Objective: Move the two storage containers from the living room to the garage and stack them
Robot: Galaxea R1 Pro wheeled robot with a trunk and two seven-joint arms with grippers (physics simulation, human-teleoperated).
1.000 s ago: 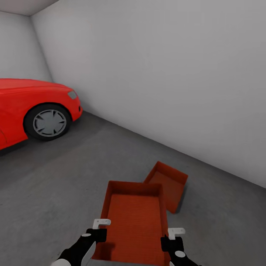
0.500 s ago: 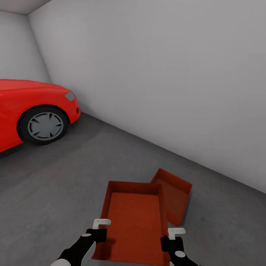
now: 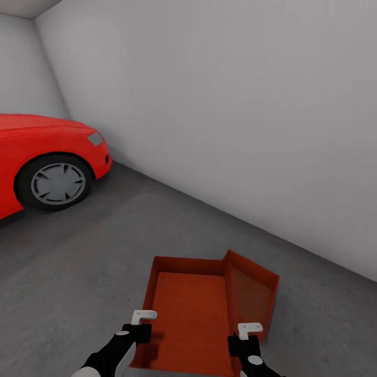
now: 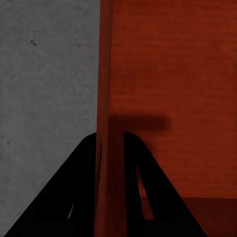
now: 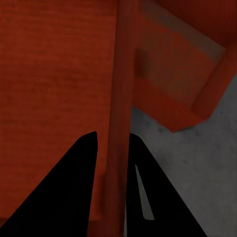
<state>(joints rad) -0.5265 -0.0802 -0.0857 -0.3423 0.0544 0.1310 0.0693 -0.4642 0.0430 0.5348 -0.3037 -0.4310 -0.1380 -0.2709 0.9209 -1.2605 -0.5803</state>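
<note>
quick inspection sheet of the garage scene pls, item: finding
Surface: grey concrete floor, mottled, bare where visible.
Job's things: held container carried level above the floor; second container on the floor, partly under the held one's right side, not aligned.
Clutter: nothing seen.
Grippers: left gripper jaws clamp the held container's left wall; right gripper jaws clamp its right wall.
Cables: nothing seen.
Surroundings: red car at left, plain white wall ahead.
</note>
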